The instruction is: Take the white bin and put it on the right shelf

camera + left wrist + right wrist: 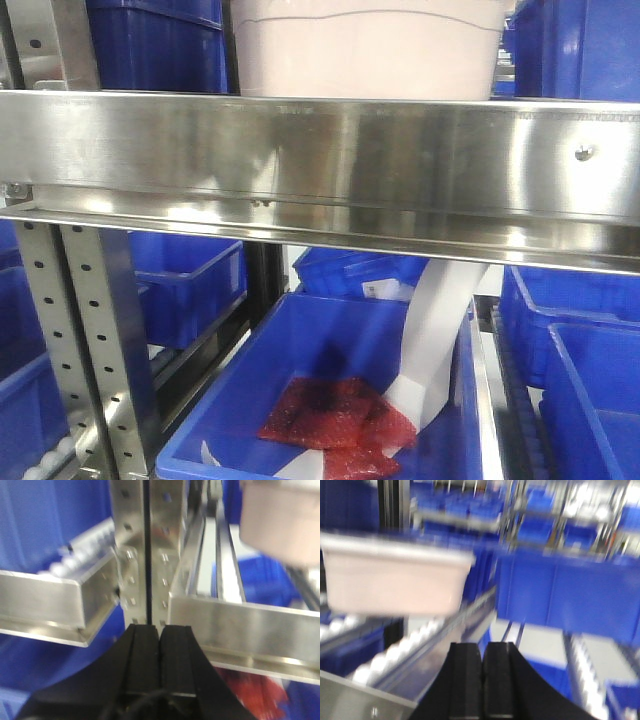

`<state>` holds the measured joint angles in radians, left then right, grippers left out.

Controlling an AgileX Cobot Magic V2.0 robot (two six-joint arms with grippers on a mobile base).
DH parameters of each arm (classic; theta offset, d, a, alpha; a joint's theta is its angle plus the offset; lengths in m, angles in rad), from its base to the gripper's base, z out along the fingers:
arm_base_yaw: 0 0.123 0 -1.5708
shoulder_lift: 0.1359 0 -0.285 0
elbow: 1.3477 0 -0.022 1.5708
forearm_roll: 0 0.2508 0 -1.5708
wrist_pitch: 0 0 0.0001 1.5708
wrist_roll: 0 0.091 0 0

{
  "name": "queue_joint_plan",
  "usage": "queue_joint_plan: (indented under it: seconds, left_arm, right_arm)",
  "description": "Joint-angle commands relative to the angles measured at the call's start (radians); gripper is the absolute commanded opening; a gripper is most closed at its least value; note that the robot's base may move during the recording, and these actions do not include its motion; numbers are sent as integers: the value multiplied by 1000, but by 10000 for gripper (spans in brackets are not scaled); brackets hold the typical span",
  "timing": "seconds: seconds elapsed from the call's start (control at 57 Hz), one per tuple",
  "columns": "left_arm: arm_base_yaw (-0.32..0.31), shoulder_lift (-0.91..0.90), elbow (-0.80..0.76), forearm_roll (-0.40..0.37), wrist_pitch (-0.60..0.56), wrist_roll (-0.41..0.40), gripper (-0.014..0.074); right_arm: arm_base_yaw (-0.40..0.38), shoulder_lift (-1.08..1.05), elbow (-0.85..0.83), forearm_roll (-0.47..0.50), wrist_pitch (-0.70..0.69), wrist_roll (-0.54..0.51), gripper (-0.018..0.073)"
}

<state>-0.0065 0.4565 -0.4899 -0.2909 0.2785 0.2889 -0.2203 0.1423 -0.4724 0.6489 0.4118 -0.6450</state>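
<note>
The white bin stands on the stainless-steel shelf, behind its broad front rail; only its pale pinkish body shows at the top of the front view. It also shows in the left wrist view at upper right and, blurred, in the right wrist view at left. My left gripper is shut and empty, facing a perforated upright post. My right gripper is shut and empty, to the right of the bin and below it in its view. Neither gripper touches the bin.
Blue open crates flank the bin on the shelf. Below the rail a blue crate holds red bags and a white strip. Perforated posts stand at lower left. Roller tracks and more blue crates fill the right wrist view.
</note>
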Motion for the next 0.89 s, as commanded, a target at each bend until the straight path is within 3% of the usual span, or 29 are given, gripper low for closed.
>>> queue_joint_plan:
  seconds: [0.0,0.877]
  left_arm:
    - [-4,-11,-26,-16,-110,-8,-120]
    - [-4,-15,-15,-10,-100,-8,-119]
  right_arm:
    - [-3,-19,-24,23,-113,-11,75]
    - [-3,-24,-24,23,-116,-11,71]
